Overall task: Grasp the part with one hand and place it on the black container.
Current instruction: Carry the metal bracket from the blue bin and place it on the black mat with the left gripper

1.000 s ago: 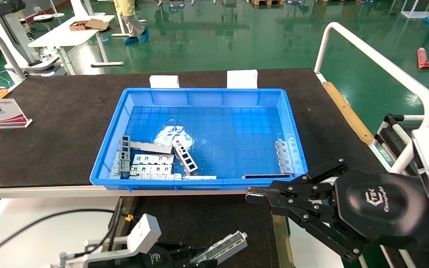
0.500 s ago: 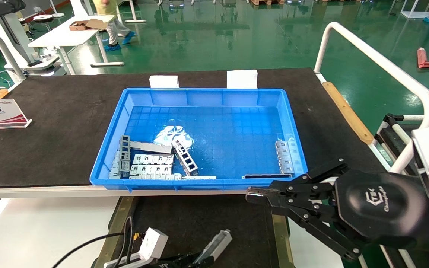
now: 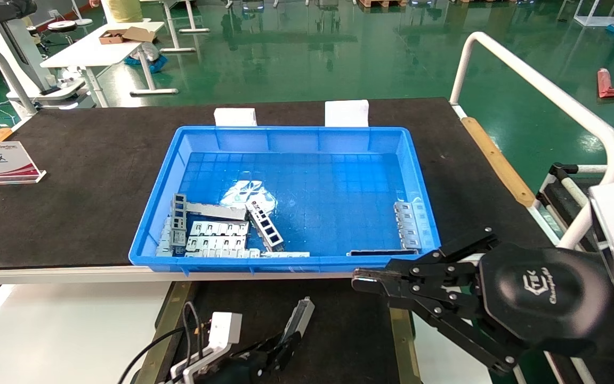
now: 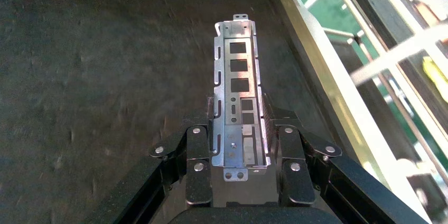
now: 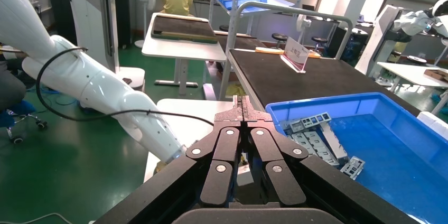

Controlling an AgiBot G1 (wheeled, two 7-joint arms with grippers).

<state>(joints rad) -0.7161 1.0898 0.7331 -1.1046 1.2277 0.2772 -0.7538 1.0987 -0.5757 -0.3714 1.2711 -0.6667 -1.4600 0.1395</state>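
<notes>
The grasp is done: the left tool (image 4: 240, 168) pinches the part (image 4: 239, 102), a slim metal channel bar with rectangular cutouts, by its near end. In the head view the part (image 3: 297, 319) hangs low over the black container (image 3: 339, 325), just near of the blue bin (image 3: 419, 213), where other grey pieces lie. Whether the part touches the container yet cannot be told. What seems left is lowering and releasing it. The right tool (image 5: 242, 109), fingers pressed together, waits at the right, near the bin's near-right corner.
</notes>
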